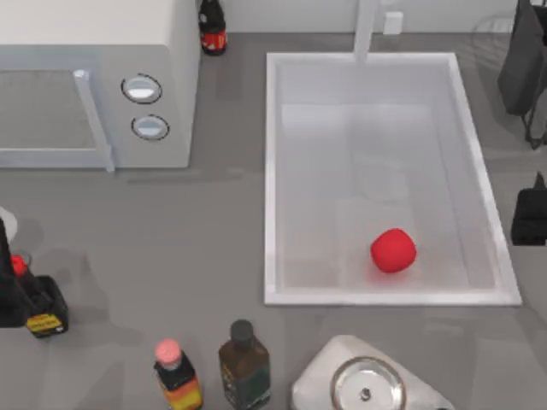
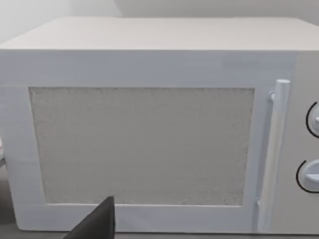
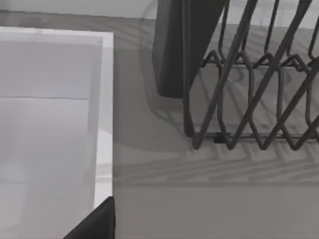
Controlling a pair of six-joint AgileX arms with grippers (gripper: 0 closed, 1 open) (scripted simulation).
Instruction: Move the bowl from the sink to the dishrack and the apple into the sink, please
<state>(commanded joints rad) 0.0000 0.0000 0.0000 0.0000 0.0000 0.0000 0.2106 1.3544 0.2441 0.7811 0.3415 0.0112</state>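
Apple (image 1: pixel 393 250): inside the sink (image 1: pixel 273 171), near its lower right corner, resting on the basin floor.
Microwave (image 1: pixel 94 81): upper left of the tabletop (image 1: pixel 171 239).
Bottles (image 1: pixel 244 363): along the lower edge, left of a steel lid (image 1: pixel 367 386).
Right tool (image 1: pixel 530 218): right edge, beside the sink.

My left gripper (image 1: pixel 10 290) and right gripper (image 1: pixel 532 218) are cut by the top view's side edges. The dishrack (image 3: pixel 254 74) runs off frame; near-edge bottles' (image 1: pixel 244 366) labels are unreadable.
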